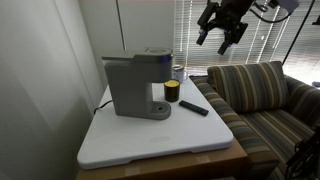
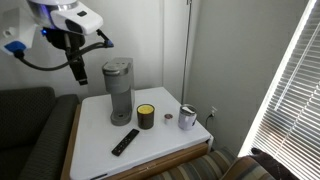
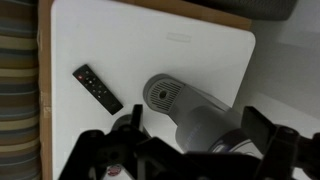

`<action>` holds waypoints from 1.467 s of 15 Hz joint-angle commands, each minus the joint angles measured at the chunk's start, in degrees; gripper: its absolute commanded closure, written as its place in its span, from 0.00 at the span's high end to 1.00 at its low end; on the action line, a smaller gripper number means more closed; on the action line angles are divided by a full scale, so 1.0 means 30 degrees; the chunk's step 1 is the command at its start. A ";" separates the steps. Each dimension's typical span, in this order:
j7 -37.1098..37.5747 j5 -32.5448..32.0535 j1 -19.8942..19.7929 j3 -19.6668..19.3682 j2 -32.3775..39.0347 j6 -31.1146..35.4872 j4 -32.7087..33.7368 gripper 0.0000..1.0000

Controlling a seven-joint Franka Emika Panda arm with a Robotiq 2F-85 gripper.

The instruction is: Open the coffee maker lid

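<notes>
Currently the black two-finger gripper (image 1: 219, 40) hangs high in the air, jaws spread wide and holding nothing. It is well apart from the boxy matte grey coffee maker (image 1: 133, 88), which stands upright toward the wall side of the white rectangular table (image 1: 150, 150). Key relation: the grey hinged lid (image 1: 150, 54), shut flat on top of the machine, lies down and to the left of the fingertips in an exterior view. In an exterior view from another side the gripper (image 2: 77, 72) sits to the left of the lid (image 2: 118, 67), clear of the coffee maker (image 2: 120, 95); depth between them cannot be told there. The wrist view looks steeply down at a slant. The coffee maker (image 3: 205, 120) is just below, its long axis slanting from the rounded front of the base (image 3: 163, 95) at upper left to the back at lower right. The dark blurred fingers (image 3: 95, 150) frame it along the bottom edge. Judgement: the arm needs to travel sideways over the machine, then drop to the rounded front edge and lift it up and back. The hinge itself is not visible, presumably at the rear. The small yellow-and-black cup (image 1: 172, 92) stands just beside the base on the front side, with the flat black remote (image 1: 194, 107) near it, both low enough to stay out of the way.
</notes>
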 commanded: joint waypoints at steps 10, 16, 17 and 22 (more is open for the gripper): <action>-0.6826 0.6751 0.0249 0.0227 0.4691 0.2506 0.4320 0.24; -0.6220 0.6548 0.0316 -0.0050 0.5440 0.4821 0.3969 0.00; -0.6251 0.6617 0.0320 -0.0054 0.5559 0.5217 0.3953 0.00; -0.7330 1.0180 0.0132 0.0758 0.6262 0.6834 0.4435 0.00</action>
